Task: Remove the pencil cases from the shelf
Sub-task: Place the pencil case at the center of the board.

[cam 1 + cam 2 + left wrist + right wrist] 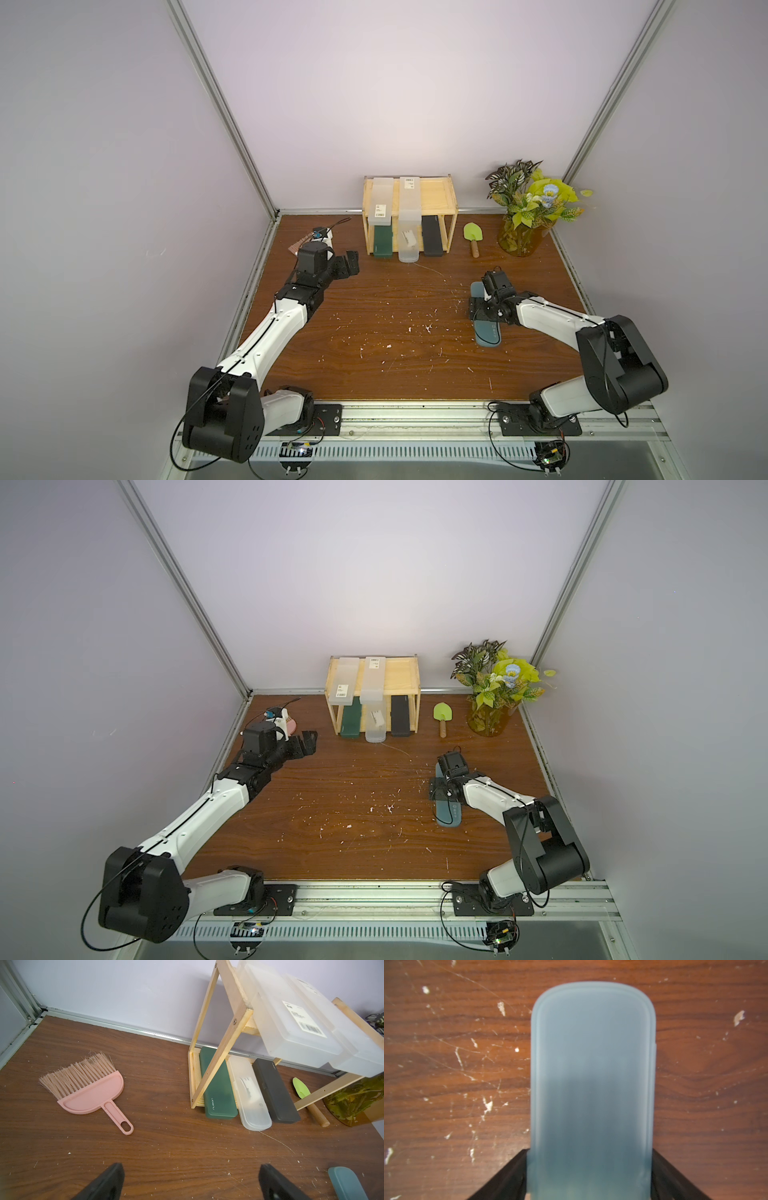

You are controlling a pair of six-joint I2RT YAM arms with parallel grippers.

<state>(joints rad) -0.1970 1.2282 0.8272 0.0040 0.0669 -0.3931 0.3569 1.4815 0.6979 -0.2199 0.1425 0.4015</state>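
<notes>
left end effector [348, 265] wide open, empty, nearest | five cases [381, 199] on shelf [436, 195] lay to its right, short ends facing the robot | right end effector [589, 1155] straddled teal case [591, 1053] on counter [374, 324], grip unclear

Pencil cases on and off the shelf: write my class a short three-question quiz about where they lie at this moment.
1. True or false: the teal pencil case lies on the table, off the shelf.
2. On the lower tier, which case lies between the dark green case and the black case?
3. Fill the gap: ___ frosted grey cases lie on the top board.
Key: 1 true; 2 the clear rounded case; 3 two.
</notes>
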